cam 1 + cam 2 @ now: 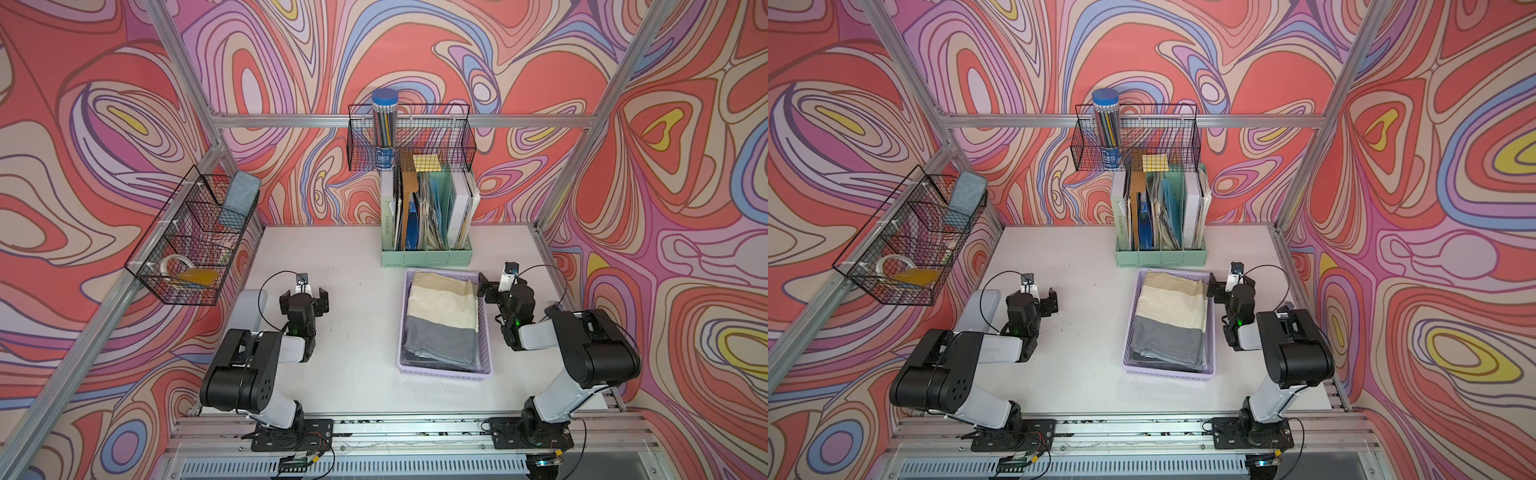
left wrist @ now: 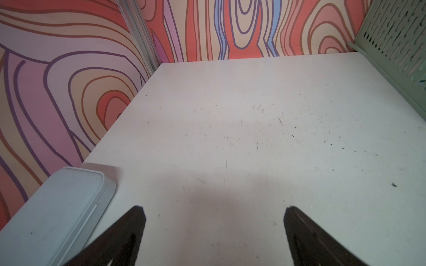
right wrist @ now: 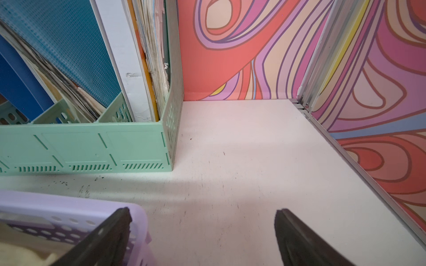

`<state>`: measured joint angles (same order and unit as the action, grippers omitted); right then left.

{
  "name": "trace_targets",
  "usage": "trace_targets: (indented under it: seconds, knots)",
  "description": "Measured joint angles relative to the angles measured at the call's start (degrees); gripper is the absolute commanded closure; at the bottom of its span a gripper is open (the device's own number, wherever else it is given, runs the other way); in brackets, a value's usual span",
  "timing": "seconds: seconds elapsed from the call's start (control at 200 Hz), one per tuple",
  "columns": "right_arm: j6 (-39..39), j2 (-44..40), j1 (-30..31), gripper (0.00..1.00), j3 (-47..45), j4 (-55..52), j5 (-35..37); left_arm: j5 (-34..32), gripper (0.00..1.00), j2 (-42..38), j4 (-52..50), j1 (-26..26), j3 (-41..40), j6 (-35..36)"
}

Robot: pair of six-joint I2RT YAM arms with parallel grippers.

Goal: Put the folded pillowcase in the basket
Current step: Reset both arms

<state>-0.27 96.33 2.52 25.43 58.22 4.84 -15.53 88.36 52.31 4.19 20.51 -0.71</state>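
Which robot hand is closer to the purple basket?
The right one. The right gripper sits open beside the basket, at its far corner, one finger at its rim. The left gripper is open too, off across bare table on the basket's other side.

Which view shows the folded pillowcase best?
Both top views: the whole pillowcase shows, lying in the lilac basket. The right wrist view catches only a cream corner of the pillowcase; the left wrist view shows none.

Beside the right gripper (image 3: 202,214), the perforated plastic basket (image 1: 446,374) holds a matt, creased cloth pillowcase (image 1: 442,316); the tabletop (image 1: 357,340) is scuffed.
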Motion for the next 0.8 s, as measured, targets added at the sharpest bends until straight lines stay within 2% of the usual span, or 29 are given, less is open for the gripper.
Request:
trace_targets:
  seconds: [0.526, 0.796]
  knots:
    - [0.2, 0.0, -0.2, 0.02, 0.0, 0.0, -0.2, 0.0, 0.01, 0.0, 0.2, 0.0, 0.0, 0.0]
    - [0.3, 0.0, -0.2, 0.02, 0.0, 0.0, -0.2, 3.2, 0.01, 0.0, -0.3, -1.7, 0.1, -0.8]
